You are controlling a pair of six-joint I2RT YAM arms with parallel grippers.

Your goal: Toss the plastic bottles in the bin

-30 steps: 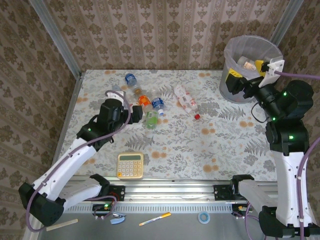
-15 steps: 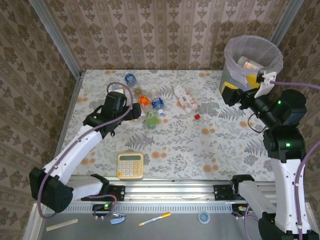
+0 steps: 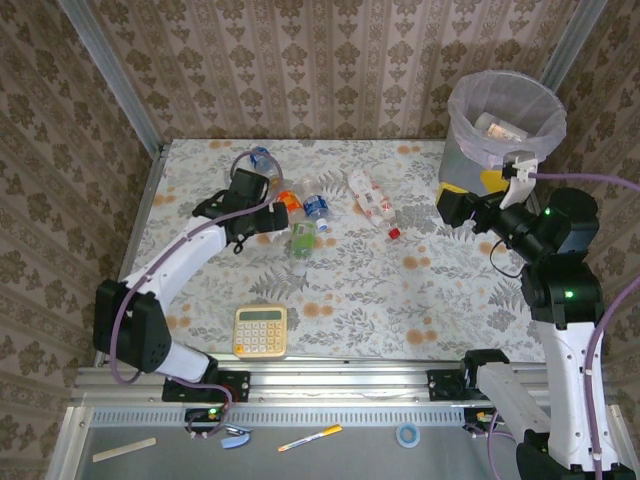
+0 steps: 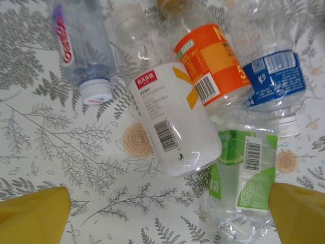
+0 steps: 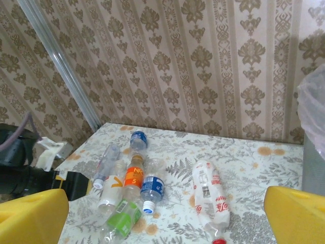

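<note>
Bottle (image 4: 172, 127), white-labelled, lies just ahead of my left claw (image 4: 165, 218), released wide, long axis crossing its gap; right claw (image 3: 455, 207), released too, stands well apart.

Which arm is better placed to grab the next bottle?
Left. Its open left tool is right over the plastic bottles, with the white bottle straight ahead of it. The right tool, also open and empty, is beside the bin, apart from the pile.
</note>
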